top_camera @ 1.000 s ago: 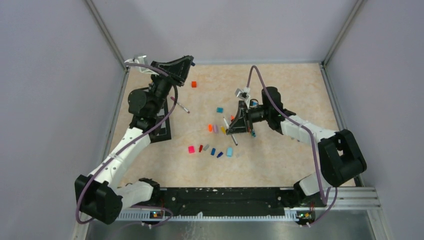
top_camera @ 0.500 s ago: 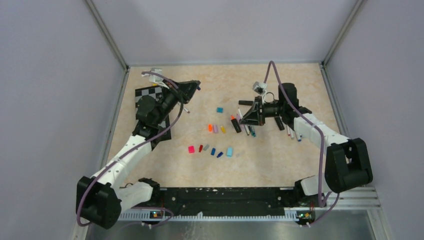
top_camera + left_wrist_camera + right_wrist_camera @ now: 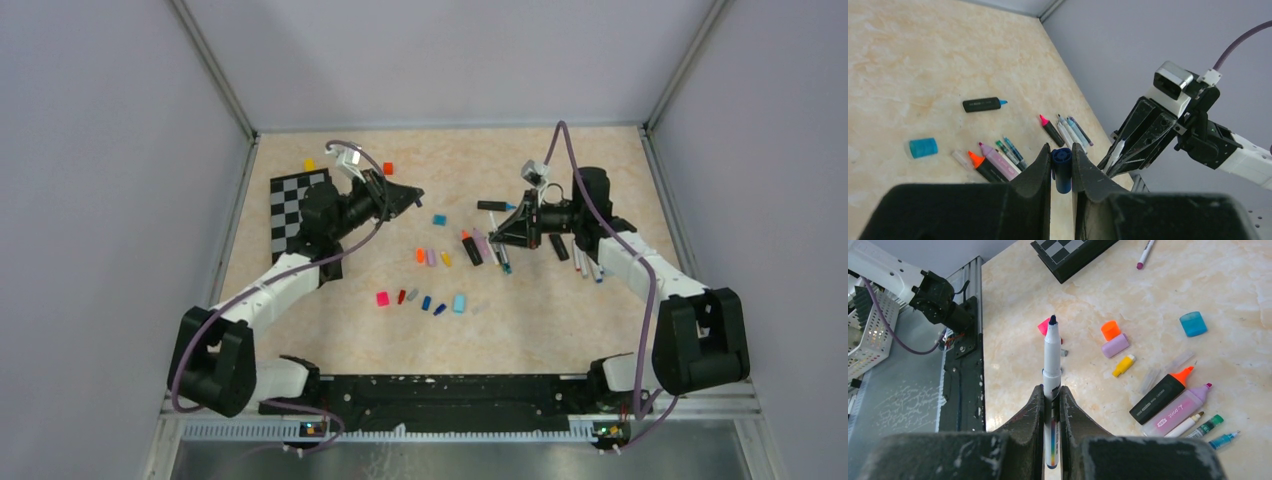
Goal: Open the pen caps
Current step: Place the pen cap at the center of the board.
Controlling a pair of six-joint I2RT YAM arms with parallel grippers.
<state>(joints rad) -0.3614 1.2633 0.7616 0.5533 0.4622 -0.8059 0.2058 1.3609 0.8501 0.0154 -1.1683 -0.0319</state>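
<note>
- My left gripper point(image 3: 1061, 154) pinches a dark blue cap point(image 3: 1062, 170), its fingers nearly together with only the cap between them and its open end facing the wrist camera.
- My right gripper point(image 3: 1052, 390) is clamped on a white pen point(image 3: 1051, 352), which sticks out past the fingertips with its dark tip bare.
- From above, the two grippers are well apart and both seem raised over the table point(image 3: 540, 320). I judge this pen done, and the step in hand is setting both pieces down.
- The loose caps point(image 3: 426, 302) lie in two short rows mid-table.
- The opened pens point(image 3: 485, 245) lie side by side just below the right gripper.
- Some more pens point(image 3: 588, 265) lie further right beside that arm, and a black highlighter point(image 3: 494, 205) lies alone beyond.
- Next, I'd lower the left arm to a bare spot near the loose caps and spread the fingers to let the blue one go.
- I'd lay the white pen flat beside the opened pens, low enough that it doesn't roll or knock them.
- A thin pen point(image 3: 1145, 252) lies by the checkerboard point(image 3: 1073, 255). I can't tell whether its magenta end is a cap or a tip, so I'd check that one before reaching for it.
</note>
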